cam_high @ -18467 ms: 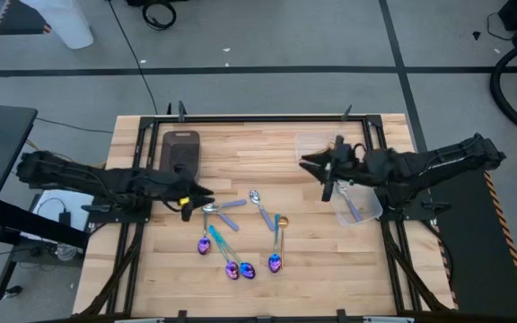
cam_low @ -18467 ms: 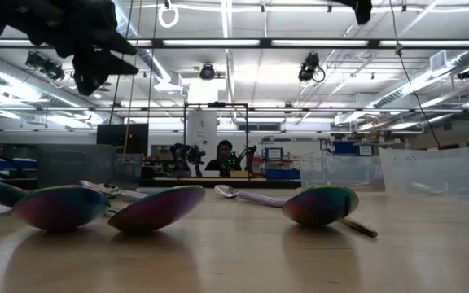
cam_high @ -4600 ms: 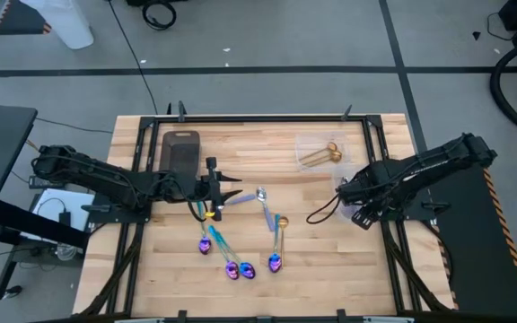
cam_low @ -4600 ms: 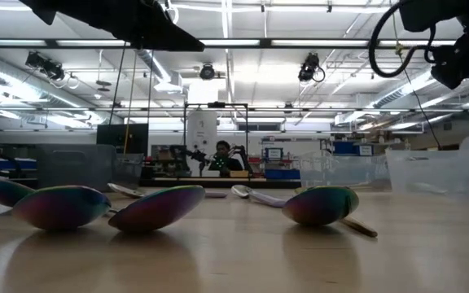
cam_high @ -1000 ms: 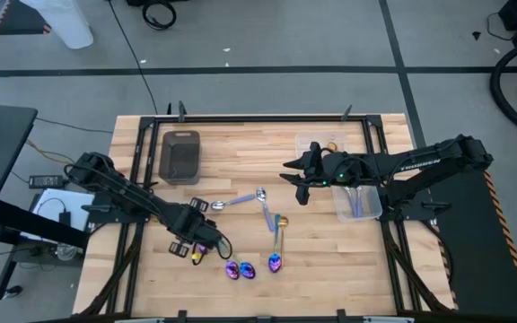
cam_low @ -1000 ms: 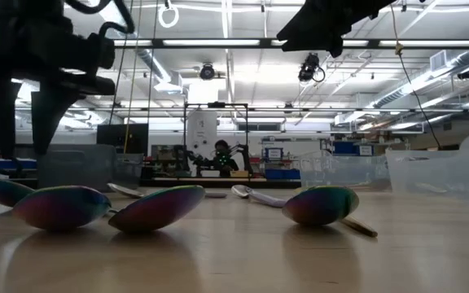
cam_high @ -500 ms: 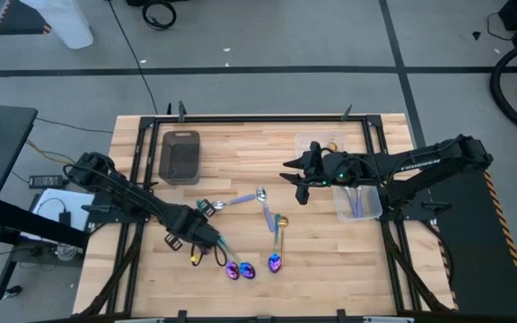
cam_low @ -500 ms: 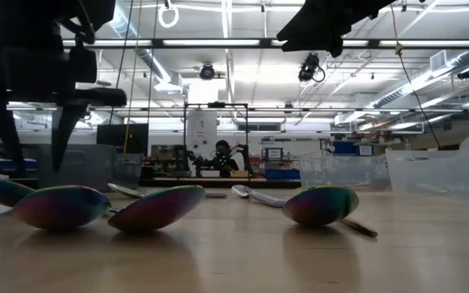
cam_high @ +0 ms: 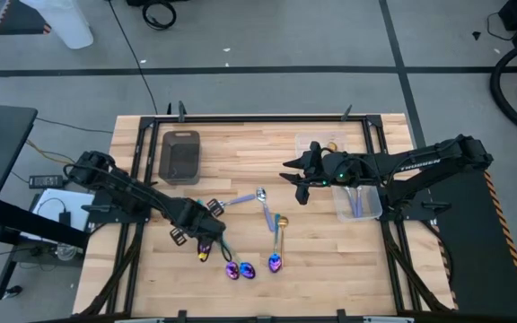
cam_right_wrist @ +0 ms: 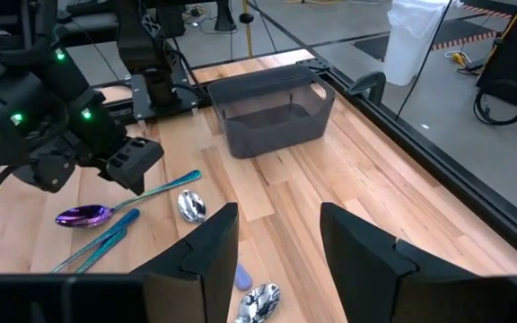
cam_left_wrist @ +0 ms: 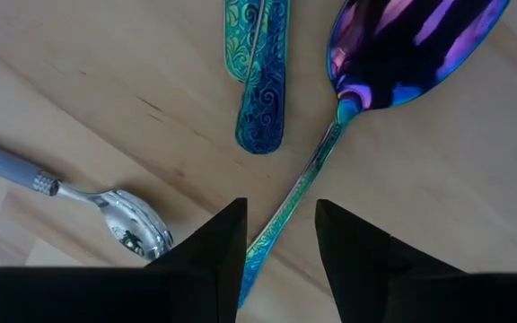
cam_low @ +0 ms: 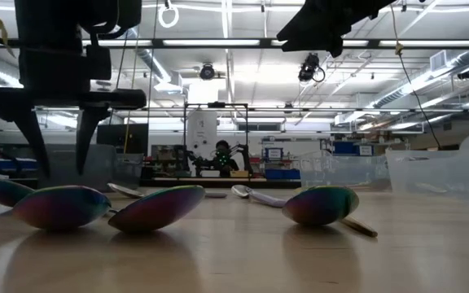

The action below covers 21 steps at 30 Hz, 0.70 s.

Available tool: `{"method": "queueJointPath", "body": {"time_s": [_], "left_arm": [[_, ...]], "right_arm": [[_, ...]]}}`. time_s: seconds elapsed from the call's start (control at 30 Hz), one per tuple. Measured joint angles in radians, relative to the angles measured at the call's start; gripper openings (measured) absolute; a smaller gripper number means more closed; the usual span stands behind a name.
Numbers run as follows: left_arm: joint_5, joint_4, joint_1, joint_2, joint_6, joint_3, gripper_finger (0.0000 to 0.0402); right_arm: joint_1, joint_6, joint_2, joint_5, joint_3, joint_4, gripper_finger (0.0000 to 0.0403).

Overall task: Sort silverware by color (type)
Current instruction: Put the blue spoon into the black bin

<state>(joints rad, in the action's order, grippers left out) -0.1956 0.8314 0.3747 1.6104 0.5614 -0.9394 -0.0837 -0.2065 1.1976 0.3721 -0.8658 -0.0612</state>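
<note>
Left gripper (cam_high: 206, 240) sits low over the table (cam_high: 240, 148), fingers (cam_left_wrist: 206, 260) spread, straddling the thin handle of an iridescent purple spoon (cam_left_wrist: 380, 81) without pinching it; in the left wrist view the handle runs through the gap between both fingers. Just beside that spoon lie 2 teal patterned handles (cam_left_wrist: 257, 72), tips close together, and a silver spoon bowl (cam_left_wrist: 133, 224) with a grey handle sits on the other side of the fingers. In the low view the gripper's fingers (cam_low: 37, 138) hang just above the wood behind the nearest iridescent bowls (cam_low: 108, 207).

Right gripper (cam_high: 296, 184) hovers above the table right of centre, fingers (cam_right_wrist: 206, 260) apart, nothing between them. It faces the dark grey tray (cam_right_wrist: 272, 112) across the table.

Spoons: cluster at table centre in the high view. 2 purple bowls (cam_high: 238, 269) and 1 more (cam_high: 275, 263) nearest the front edge, a gold-tipped spoon (cam_high: 281, 222) and a silver spoon (cam_high: 260, 199) further back. Gold spoons (cam_high: 330, 145) sit in the clear container (cam_high: 308, 144) at the back right. A second clear container (cam_high: 359, 205) beside the right arm holds lavender-handled pieces (cam_high: 355, 199).
</note>
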Motion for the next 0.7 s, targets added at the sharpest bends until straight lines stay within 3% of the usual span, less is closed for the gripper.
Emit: {"method": "queueJointPath", "body": {"time_s": [0.7], "left_arm": [[0.025, -0.02, -0.025, 0.0, 0.026, 0.002, 0.0142]], "right_arm": [[-0.001, -0.001, 0.0, -0.007, 0.0, 0.0, 0.0168]]}}
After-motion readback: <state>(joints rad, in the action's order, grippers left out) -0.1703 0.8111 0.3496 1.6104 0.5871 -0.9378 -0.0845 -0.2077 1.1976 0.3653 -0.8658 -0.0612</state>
